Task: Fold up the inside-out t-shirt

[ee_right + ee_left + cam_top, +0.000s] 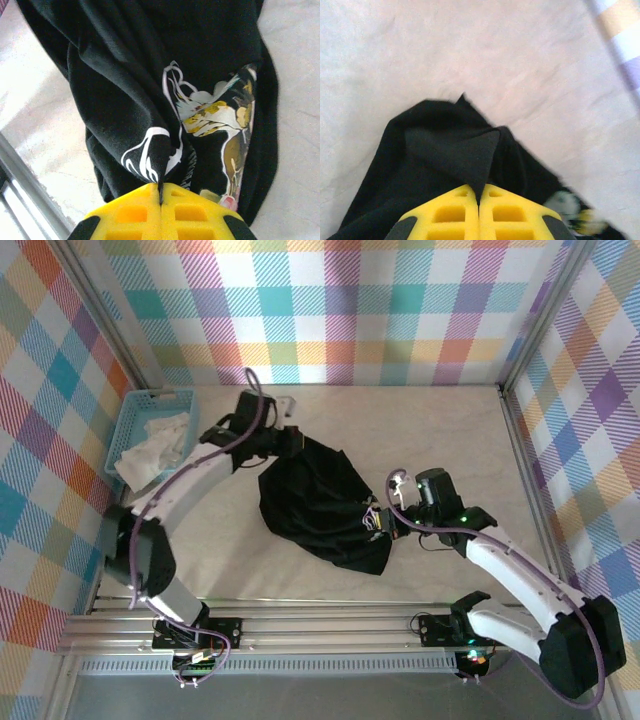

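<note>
One t-shirt (312,502) | left end effector (479,189) clenched on it | right end effector (160,189) clenched on it | one basket (127,414)

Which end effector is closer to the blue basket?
Left. The left end effector pinches the shirt just right of the basket; the right end effector pinches the shirt's opposite side, farther away.

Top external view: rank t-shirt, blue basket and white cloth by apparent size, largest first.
1. t-shirt, bunched black heap mid-table.
2. light-blue basket, far left.
3. white cloth, lying in the basket and spilling over its near edge; not far behind the basket, so this gap is slim.
</note>
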### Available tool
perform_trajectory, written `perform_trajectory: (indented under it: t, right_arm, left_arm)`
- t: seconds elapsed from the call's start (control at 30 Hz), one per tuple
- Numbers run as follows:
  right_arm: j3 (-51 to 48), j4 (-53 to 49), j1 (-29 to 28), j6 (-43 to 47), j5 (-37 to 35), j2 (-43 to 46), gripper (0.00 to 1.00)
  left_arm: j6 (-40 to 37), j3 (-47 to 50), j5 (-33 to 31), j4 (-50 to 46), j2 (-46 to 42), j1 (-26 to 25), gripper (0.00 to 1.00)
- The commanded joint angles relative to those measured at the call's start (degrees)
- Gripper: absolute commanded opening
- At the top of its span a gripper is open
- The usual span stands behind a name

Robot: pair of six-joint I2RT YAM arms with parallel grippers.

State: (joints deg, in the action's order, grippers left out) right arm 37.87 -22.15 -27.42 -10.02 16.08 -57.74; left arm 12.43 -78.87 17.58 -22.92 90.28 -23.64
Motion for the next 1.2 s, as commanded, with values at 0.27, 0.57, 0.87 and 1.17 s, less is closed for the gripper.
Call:
perform_trajectory:
  t: [0.27, 0.57, 0.87, 1.17]
  right_arm:
    - [0.56, 0.02, -0.27, -1.42, -10.11, -2.19, 0.05]
    - [2.85, 11.42, -0.26, 3.99, 9.97, 4.23, 0.49]
    - [15.67, 30.83, -0.35, -8.54, 17.55, -13.86, 0.68]
    - [27.32, 28.08, -0.79, -5.24, 19.60, -27.75, 0.50]
  left_arm:
    - [18.95, 0.25, 16.77, 14.91, -12.28, 4.88, 0.00]
    - [20.47, 2.04, 22.31, 18.45, -13.45, 5.05, 0.00]
    - [18.02, 2.41, 25.39, 18.31, -13.11, 2.86, 0.00]
    - [16.63, 1.88, 25.00, 17.42, -13.34, 2.02, 0.00]
